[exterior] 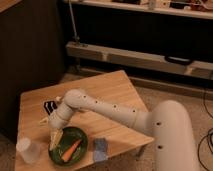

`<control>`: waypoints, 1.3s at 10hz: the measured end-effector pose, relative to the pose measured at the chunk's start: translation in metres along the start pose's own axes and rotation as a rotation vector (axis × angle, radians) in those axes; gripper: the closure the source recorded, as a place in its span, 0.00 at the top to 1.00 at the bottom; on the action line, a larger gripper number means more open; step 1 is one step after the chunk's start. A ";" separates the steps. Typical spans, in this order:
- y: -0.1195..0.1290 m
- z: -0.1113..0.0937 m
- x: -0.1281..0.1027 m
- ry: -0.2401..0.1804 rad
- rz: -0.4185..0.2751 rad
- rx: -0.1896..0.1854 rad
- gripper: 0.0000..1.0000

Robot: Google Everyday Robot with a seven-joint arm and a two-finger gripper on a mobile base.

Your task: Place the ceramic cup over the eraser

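Observation:
The ceramic cup (27,150) is a small whitish tumbler standing upright at the front left corner of the wooden table (110,95). The eraser (49,106) is a small black block with white stripes, lying near the table's left edge, behind the arm's wrist. My gripper (54,137) points slantwise down toward the cup, beside the left rim of a green plate, between the eraser and the cup. It is to the right of the cup and a little behind it, not touching it. It holds nothing that I can see.
A green plate (79,136) with an orange carrot-like piece (71,149) sits at the front. A blue square pad (101,145) lies right of it. A small whitish block (44,120) pokes out left of the wrist. A dark shelf unit stands behind the table.

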 end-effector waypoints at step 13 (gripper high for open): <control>-0.018 0.073 0.031 0.067 0.003 0.180 0.59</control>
